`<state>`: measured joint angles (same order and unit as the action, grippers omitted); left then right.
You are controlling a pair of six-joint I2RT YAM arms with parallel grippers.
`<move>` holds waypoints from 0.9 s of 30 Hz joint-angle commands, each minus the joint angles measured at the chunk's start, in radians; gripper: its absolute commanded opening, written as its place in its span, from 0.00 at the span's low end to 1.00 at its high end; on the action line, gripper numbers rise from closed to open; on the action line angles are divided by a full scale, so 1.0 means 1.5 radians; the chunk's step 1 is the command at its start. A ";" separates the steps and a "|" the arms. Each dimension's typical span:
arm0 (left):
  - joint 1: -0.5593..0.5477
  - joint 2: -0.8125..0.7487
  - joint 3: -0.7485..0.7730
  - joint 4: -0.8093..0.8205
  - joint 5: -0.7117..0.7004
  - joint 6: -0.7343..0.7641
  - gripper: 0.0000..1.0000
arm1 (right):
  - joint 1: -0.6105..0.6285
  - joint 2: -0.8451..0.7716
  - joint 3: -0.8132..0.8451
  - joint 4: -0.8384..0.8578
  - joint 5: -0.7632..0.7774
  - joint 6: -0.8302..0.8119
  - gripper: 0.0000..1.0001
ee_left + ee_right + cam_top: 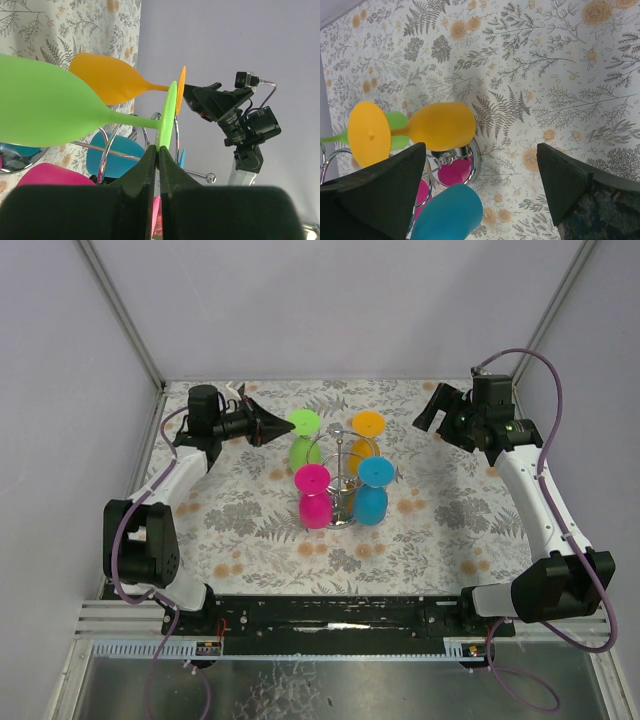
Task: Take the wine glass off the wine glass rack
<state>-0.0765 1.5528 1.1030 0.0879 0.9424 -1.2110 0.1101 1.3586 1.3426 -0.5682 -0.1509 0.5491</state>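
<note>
The left gripper (158,150) is clenched: its two black fingers (142,170) are pressed almost together, with the thin rim of the green wine glass (45,107) pinched between their tips at the edge of its round foot. The glass hangs bowl down on the wine glass rack (343,502), on the rack's far left side as the top camera sees it. Its stem runs to the wire ring at the top, and its foot sits above the ring. The right gripper (480,146) is spread wide and holds nothing. It hangs in the air beyond the rack's far right side, with bare patterned cloth showing between its fingers and touching none of the glasses. The table (450,530) is covered by a pale cloth printed with grey ferns and small orange flowers. Plain lavender walls (350,300) close it in on three sides, and slim metal posts stand at the back corners. There is one rack, shiny silver, standing near the middle of the table. Four wine glasses hang on it, one of each colour: the green one, an orange wine glass (366,428) at the far right, a pink wine glass (313,502) at the near left and a blue wine glass (371,502) at the near right. Two arms are in view, one on each side.
</note>
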 commanded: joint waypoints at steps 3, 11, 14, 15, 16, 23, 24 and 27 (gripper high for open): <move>0.023 0.008 0.019 0.071 0.026 -0.029 0.00 | -0.003 -0.024 0.003 0.009 0.010 -0.023 0.99; 0.065 -0.010 0.048 0.029 0.053 0.015 0.00 | -0.003 -0.024 0.006 0.016 0.006 -0.022 0.99; 0.065 -0.029 0.073 -0.018 0.064 0.066 0.00 | -0.003 -0.021 0.016 0.017 0.003 -0.022 0.99; 0.065 -0.036 0.079 -0.028 0.067 0.078 0.00 | -0.003 -0.020 0.020 0.015 0.002 -0.022 0.99; 0.065 -0.041 0.085 -0.040 0.068 0.093 0.00 | -0.003 -0.018 0.023 0.015 0.000 -0.023 0.99; 0.065 -0.071 0.119 -0.108 0.058 0.183 0.00 | -0.003 -0.012 0.031 0.022 -0.013 -0.021 0.99; 0.065 -0.072 0.123 -0.114 0.057 0.191 0.00 | -0.003 -0.012 0.031 0.023 -0.015 -0.020 0.99; 0.064 -0.075 0.127 -0.115 0.057 0.202 0.00 | -0.003 -0.011 0.031 0.025 -0.019 -0.020 0.99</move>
<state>0.0208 1.4590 1.2591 -0.0418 1.0080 -0.9836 0.1101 1.3586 1.3434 -0.5663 -0.1520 0.5308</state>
